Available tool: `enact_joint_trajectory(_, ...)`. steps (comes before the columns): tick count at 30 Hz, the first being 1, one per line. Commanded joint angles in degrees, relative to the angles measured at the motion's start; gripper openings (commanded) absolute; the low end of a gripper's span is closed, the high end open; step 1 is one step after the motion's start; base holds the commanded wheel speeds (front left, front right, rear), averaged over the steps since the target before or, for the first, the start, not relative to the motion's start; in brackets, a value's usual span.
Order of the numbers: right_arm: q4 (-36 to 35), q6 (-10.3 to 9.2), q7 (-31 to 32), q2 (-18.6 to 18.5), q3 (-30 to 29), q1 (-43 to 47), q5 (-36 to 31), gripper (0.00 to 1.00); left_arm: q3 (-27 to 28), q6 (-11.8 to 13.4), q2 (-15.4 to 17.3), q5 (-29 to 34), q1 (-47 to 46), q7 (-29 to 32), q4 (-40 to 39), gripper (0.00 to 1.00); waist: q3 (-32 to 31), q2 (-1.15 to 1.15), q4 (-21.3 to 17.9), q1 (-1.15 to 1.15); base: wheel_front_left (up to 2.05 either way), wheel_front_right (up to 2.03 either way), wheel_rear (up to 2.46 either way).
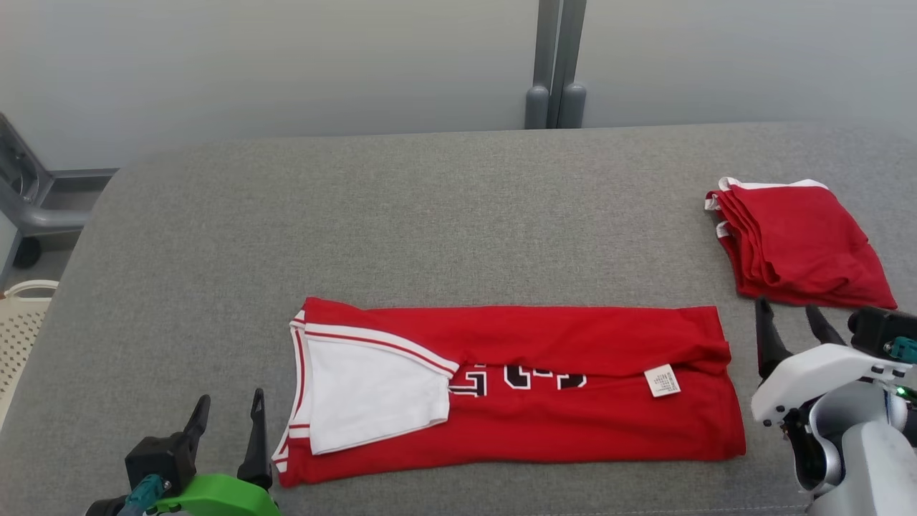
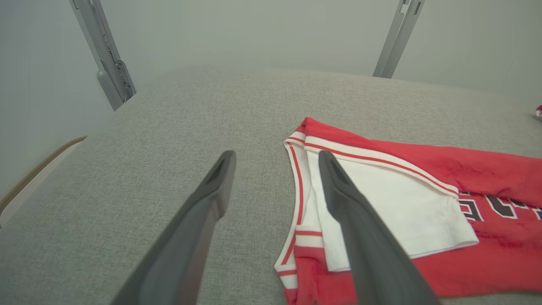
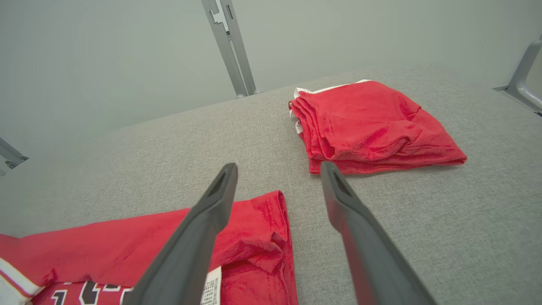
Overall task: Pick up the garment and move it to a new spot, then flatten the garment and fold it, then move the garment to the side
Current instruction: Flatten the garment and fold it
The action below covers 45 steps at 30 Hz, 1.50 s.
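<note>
At the near left, the left claw (image 1: 231, 398) was found spread and empty, just beside the white-trimmed end of the garment (image 1: 573, 430). In the left wrist view, one finger (image 2: 360, 237) was seen in line with the white panel (image 2: 402, 207); contact could not be determined. At the near right, the right claw (image 1: 786, 308) was likewise found spread, with nothing between its fingers, just off the garment's other end. The garment, red, was laid flat as a long folded strip across the near middle of the grey surface (image 1: 430, 215). Its lettering was partly covered by the upper fold, and a white label (image 1: 662, 380) was exposed near the right end. Further back on the right, well apart from the strip, a pile (image 1: 795, 244) of folded red cloth was noted. A basket (image 1: 21, 330) was seen off the surface's left edge. Grey posts (image 1: 555, 64) were recorded against the wall (image 1: 286, 57) behind.
</note>
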Motion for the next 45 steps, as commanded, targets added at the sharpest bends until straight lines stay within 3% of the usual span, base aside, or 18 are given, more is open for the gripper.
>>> enact_joint_trajectory(1,0.93,-0.01,-0.1,-0.04,-0.75,-1.44,-1.48,1.0,-0.04,-0.34,0.09,0.42,-1.09,0.01,-0.06,1.0,0.72,0.0,0.56,0.0,0.0,0.0,0.0)
enact_joint_trajectory(11,12.4,-0.01,0.44,-0.08,-3.32,-10.0,-6.41,1.0,-1.02,-1.13,0.03,1.07,-3.84,0.15,0.31,1.0,5.54,0.0,2.09,0.0,0.0,0.0,0.0)
enact_joint_trajectory(18,18.13,-0.02,-0.56,-0.11,-2.03,-9.35,-6.01,1.0,-1.54,-1.37,-0.37,1.07,-4.69,0.11,1.06,1.0,5.93,0.0,2.0,0.0,0.0,0.0,0.0)
enact_joint_trajectory(34,20.9,-0.02,0.76,-0.1,0.74,-6.97,-2.96,1.0,-1.39,-1.67,-0.2,0.23,-5.66,-0.27,1.8,1.0,6.57,0.0,0.76,0.0,0.0,0.0,0.0)
enact_joint_trajectory(44,23.9,-0.02,5.31,0.07,1.42,-8.33,-2.06,1.0,-1.52,-2.01,0.0,0.08,-6.59,-0.29,2.19,1.0,7.39,0.0,1.82,0.0,0.0,0.0,0.0)
enact_joint_trajectory(45,23.96,-0.02,5.74,0.07,1.29,-8.42,-2.18,0.6,-1.49,-2.03,0.02,-0.01,-6.65,-0.33,2.25,1.0,7.42,0.0,1.88,0.0,0.0,0.0,0.0)
